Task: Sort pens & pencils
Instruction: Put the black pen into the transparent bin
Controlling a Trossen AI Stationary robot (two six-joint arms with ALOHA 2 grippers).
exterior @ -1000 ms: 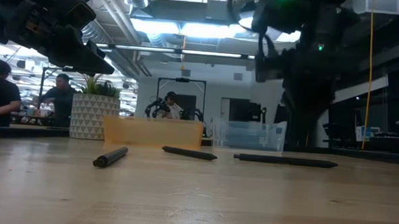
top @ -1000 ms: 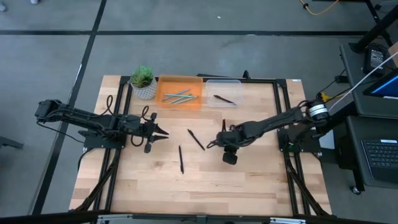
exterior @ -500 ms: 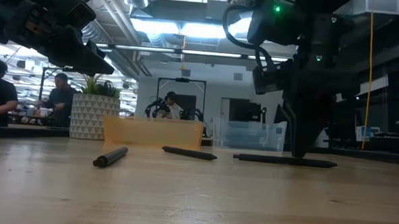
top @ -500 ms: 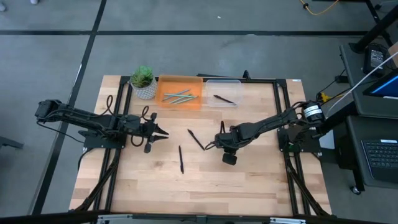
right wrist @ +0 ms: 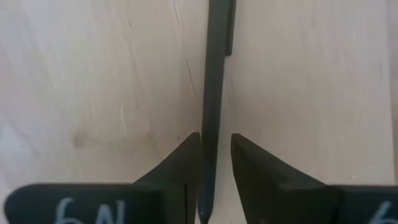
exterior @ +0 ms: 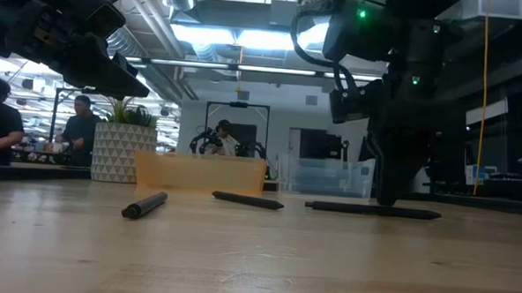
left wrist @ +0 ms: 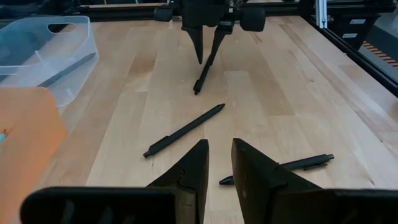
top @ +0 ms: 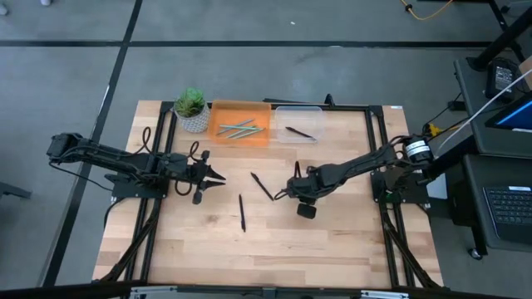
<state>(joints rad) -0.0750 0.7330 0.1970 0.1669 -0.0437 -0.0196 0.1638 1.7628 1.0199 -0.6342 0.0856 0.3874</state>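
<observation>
Pens and pencils, thin straight sticks in black and light blue-grey: three black ones lie loose mid-tabletop, the rightmost black pen [right wrist: 214, 74] [top: 298, 169] running between the right hand's fingers; another black pen [top: 263, 186] just left of it, a third [top: 242, 212] nearer the front. Light blue-grey sticks [top: 238, 129] sit in the orange tray [top: 218, 110]; one dark stick [top: 300, 132] in the clear plastic bin [top: 291, 111]. Right hand [right wrist: 216, 162] is lowered over its pen, fingers slightly apart, straddling the barrel near one end; not visibly clamped. Left hand [left wrist: 218, 165] hovers at the tabletop's left, fingers nearly together, holding nothing. Judgement: light, rigid, smooth barrels, likely to roll or pivot if pinched off-centre; a grip across the barrel nearer mid-length should carry level. Fingers bear white handwritten marks, only partly legible ("6N"?); no brand readable on the pens.
</observation>
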